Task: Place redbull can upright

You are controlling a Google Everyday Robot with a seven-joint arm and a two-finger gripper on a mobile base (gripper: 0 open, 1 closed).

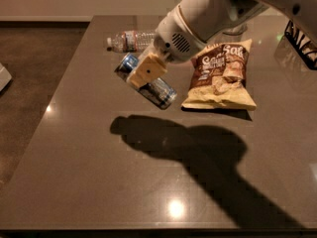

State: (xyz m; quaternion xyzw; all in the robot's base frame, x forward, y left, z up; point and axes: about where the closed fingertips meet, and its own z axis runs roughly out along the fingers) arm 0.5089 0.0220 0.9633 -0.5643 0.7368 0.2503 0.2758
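The redbull can (159, 91) is a slim blue and silver can. It hangs tilted in the air above the dark table (99, 182), its silver top pointing up-left. My gripper (146, 72) is shut on the can around its middle, with a tan finger pad (148, 69) across the near side. The white arm reaches in from the upper right. Its shadow lies on the table below.
A brown and yellow chip bag (221, 75) lies just right of the can. A clear plastic water bottle (130, 40) lies on its side at the back. A dark object (301, 37) sits at the right edge. The table's left edge borders brown floor.
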